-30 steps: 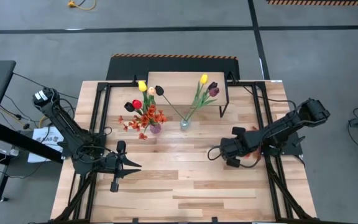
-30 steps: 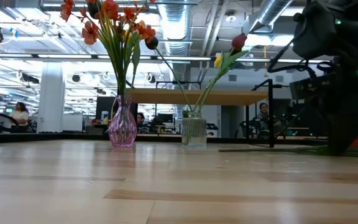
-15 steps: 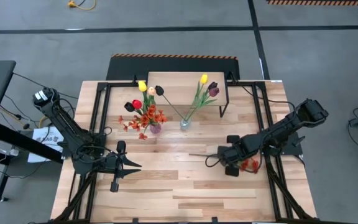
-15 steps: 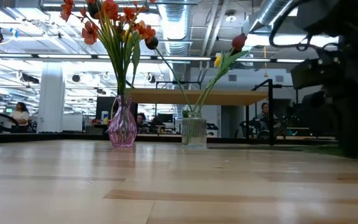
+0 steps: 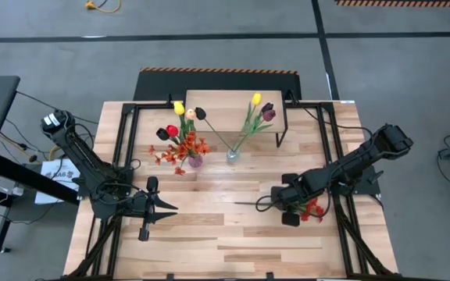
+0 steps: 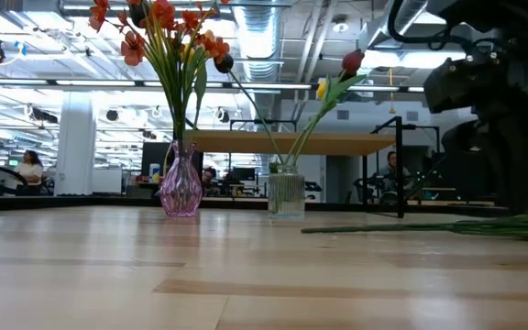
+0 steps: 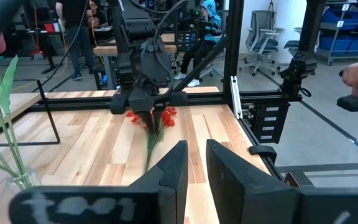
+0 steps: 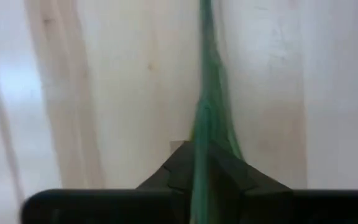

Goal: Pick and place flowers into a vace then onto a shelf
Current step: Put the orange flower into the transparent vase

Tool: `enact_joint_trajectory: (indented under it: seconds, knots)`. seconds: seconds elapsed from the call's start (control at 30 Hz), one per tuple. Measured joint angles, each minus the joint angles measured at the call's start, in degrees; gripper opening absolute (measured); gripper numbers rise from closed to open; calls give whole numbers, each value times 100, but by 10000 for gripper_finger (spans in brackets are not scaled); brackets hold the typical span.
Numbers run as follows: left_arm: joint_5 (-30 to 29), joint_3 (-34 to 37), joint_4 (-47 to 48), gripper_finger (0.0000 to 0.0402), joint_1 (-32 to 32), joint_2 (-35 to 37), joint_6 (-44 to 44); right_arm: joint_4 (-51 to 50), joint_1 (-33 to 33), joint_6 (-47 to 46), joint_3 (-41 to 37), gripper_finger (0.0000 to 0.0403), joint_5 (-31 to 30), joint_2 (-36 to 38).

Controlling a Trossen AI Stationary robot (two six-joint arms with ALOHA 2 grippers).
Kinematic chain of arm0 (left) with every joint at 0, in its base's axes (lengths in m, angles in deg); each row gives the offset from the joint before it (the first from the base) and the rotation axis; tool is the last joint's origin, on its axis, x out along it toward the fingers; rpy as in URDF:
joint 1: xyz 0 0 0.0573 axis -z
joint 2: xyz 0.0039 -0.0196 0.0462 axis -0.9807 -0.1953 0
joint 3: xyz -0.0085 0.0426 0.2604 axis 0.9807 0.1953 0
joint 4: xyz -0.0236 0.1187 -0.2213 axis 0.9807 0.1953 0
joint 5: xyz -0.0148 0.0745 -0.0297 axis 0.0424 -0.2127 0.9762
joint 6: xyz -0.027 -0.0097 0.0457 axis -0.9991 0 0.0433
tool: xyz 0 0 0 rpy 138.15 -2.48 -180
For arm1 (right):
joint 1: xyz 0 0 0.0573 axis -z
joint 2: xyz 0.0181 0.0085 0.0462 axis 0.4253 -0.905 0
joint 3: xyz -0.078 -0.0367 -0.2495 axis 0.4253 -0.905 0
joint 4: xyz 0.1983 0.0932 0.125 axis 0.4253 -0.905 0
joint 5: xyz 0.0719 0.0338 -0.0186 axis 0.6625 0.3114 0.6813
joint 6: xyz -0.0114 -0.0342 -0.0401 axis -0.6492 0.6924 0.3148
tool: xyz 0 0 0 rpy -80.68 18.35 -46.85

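Fingers of our right gripper [image 5: 281, 204] are pinched on the green stem of an orange-red flower spray [image 5: 312, 209] — low over the table's [image 5: 209, 234] right side, stem tip resting on the wood. Our left gripper [image 5: 165, 208] waits at the left, fingers nearly together and holding nothing. Other flowers stand in a pink vase [image 6: 181, 188] and a clear vase [image 6: 286, 193] — both on the table before the shelf [image 5: 225, 100].
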Motion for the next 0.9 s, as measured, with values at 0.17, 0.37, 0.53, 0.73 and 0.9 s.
enact_joint_trajectory:
  seconds: [0.17, 0.37, 0.53, 0.73, 0.9]
  knots:
    - [2, 0, 0, 46, 0, 0, 0, -4, 1, 54, 81, 14, 262, 4]
    - [1, 0, 0, 46, 0, 0, 0, -11, 3, -162, 100, 58, 283, 5]
    - [2, 0, 0, 46, 0, 0, 0, -11, 3, -164, 100, 108, 241, -5]
    - [2, 0, 0, 46, 0, 0, 0, -52, 16, -121, 100, 182, -79, -5]
    - [0, 0, 1, 46, 0, 0, 0, -208, 16, -116, 106, 225, -232, -78]
